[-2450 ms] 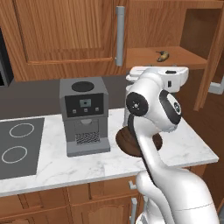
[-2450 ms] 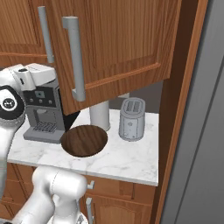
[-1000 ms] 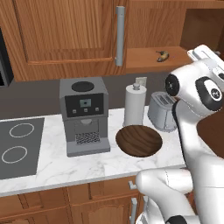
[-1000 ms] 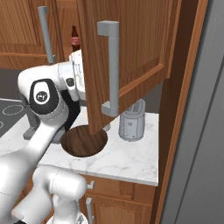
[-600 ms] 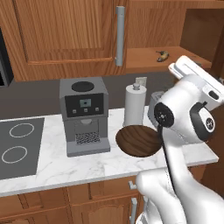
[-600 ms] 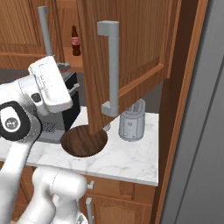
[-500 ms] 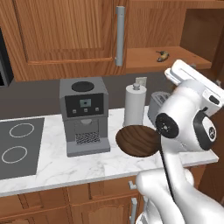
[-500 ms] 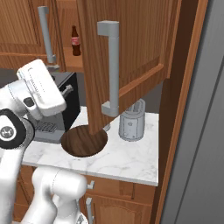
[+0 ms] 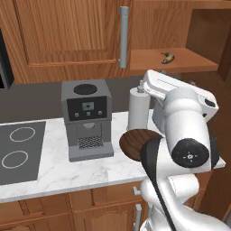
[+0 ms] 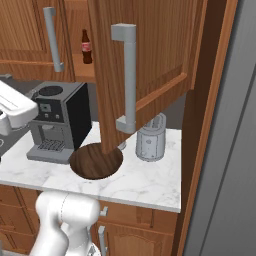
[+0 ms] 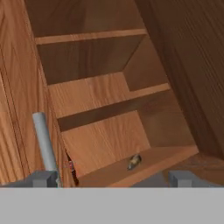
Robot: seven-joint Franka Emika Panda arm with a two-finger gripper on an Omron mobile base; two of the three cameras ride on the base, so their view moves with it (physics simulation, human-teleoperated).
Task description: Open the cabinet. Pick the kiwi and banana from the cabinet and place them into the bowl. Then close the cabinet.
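On the wall above the marble counter (image 9: 54, 173), the reddish-brown cabinet (image 9: 67, 36) has its right door (image 10: 150, 60) swung wide open, while the left door stays closed with its grey bar handle (image 9: 123, 37) upright. Inside the open half, the banana (image 9: 168, 57) lies on the bottom shelf, near the shelf's front edge; the hand view shows it as a small yellow-brown curve (image 11: 134, 161) in the same place. A dark bottle with a red label (image 10: 86, 46) stands upright on that shelf, further left, close behind the closed door. The upper shelves seen from the hand view look bare. The kiwi cannot be made out in any picture.

Below, the wide dark wooden bowl (image 10: 95, 161) sits on the counter with nothing in it, between the grey coffee machine (image 9: 87, 119) and a metal toaster (image 10: 150, 137). A white paper-towel roll (image 9: 137, 108) stands just behind the bowl.

The gripper (image 11: 111, 178) is raised in front of the open cabinet, pointing up into it, its two finger tips spread wide apart and holding nothing
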